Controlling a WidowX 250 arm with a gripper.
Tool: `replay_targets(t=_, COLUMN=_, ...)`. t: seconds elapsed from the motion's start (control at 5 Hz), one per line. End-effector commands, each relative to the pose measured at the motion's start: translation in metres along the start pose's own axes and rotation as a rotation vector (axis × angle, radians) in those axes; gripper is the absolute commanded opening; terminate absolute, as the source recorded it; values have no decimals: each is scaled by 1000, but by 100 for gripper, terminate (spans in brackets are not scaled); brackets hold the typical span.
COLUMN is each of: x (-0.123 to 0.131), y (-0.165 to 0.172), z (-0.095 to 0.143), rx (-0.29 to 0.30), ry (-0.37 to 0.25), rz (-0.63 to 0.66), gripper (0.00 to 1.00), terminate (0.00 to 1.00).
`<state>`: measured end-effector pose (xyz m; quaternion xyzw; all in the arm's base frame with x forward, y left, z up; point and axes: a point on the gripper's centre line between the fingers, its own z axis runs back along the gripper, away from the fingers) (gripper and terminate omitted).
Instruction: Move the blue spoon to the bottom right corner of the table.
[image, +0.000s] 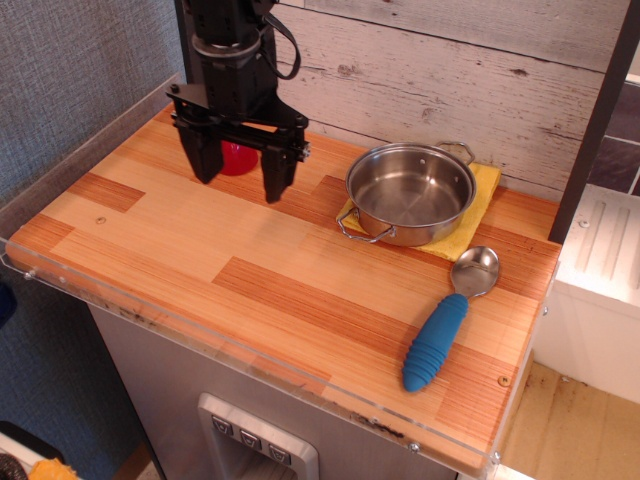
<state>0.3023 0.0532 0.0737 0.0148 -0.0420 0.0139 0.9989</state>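
The blue spoon (447, 321) lies flat near the front right corner of the wooden table (200, 250). Its silver bowl points toward the back and its ribbed blue handle toward the front edge. My gripper (240, 180) hangs above the back left part of the table, far from the spoon. Its two black fingers are spread wide and hold nothing.
A steel pot (411, 192) sits on a yellow cloth (484, 188) at the back right, just behind the spoon. A red cone-shaped object (237, 157) stands behind my gripper, partly hidden by it. A clear plastic rim (200, 340) runs along the table's edges.
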Motion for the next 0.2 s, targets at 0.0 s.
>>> replay_targets(t=0.0, x=-3, y=2, z=13, rx=9, ry=-34, rz=4, gripper=100, terminate=100)
